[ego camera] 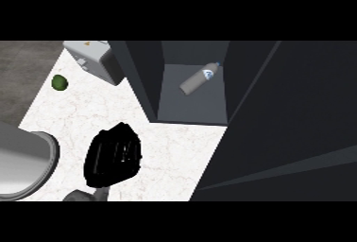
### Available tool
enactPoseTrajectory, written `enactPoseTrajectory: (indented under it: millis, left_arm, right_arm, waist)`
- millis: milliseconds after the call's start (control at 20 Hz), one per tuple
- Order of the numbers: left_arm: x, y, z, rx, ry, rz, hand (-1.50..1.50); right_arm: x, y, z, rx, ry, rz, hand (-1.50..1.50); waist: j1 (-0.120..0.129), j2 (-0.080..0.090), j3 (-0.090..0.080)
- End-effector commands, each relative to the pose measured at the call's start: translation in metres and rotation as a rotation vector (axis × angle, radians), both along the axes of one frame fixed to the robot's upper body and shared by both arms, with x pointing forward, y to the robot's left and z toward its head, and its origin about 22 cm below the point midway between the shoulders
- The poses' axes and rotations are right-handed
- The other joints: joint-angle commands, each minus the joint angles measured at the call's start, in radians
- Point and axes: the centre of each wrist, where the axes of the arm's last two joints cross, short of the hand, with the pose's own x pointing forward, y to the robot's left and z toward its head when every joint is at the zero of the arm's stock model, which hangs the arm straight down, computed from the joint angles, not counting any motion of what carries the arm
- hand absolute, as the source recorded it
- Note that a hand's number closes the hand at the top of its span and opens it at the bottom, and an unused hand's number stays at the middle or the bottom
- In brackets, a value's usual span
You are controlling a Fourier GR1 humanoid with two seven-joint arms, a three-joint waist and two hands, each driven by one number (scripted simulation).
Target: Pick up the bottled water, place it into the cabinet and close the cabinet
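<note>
The left hand [113, 153] hangs over the bench [174, 151], fingers [120, 134] spread, holding nothing. The water bottle [199, 79] lies slanted inside the open cabinet [191, 108].

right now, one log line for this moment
bottle: lying in cabinet | door: open | left hand: open, over counter

We could read no text anywhere. The bottle [200, 79], upper middle of the frame, bore a blue-and-white label, and the appliance [94, 59] at upper left a small yellow mark, both illegible.
</note>
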Motion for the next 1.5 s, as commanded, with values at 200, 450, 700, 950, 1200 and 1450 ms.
enactPoseTrajectory:
  millis: [200, 450, 700, 950, 1200, 1450]
  left_arm:
    - [-0.069, 0.051, 0.025, 0.018, -0.027, 0.079, 1.5]
    - [-0.101, 0.067, 0.033, -0.001, -0.015, 0.073, 1.5]
    - [-0.136, 0.079, 0.035, 0.007, -0.032, 0.096, 1.5]
    - [-0.148, 0.103, 0.05, -0.001, -0.024, 0.124, 1.5]
    - [-0.169, 0.11, 0.04, -0.005, -0.02, 0.137, 1.5]
    - [-0.17, 0.129, 0.055, -0.013, -0.032, 0.143, 1.5]
  right_arm:
    - [-0.022, 0.008, 0.032, 0.027, 0.007, 0.203, 1.5]
    - [-0.006, 0.038, 0.027, 0.057, -0.002, 0.195, 1.5]
    - [0.025, 0.063, 0.045, 0.051, -0.016, 0.155, 1.5]
    - [0.054, 0.101, 0.061, 0.098, -0.002, 0.121, 1.5]
    - [0.094, 0.118, 0.065, 0.091, 0.028, 0.064, 1.5]
    - [0.148, 0.108, 0.083, 0.093, 0.037, 0.059, 1.5]
  waist:
    - [-0.014, -0.001, -0.005]
    - [-0.017, 0.001, -0.006]
    - [-0.02, 0.006, -0.005]
    - [-0.026, 0.009, -0.004]
    - [-0.023, 0.01, -0.003]
    - [-0.027, 0.012, -0.002]
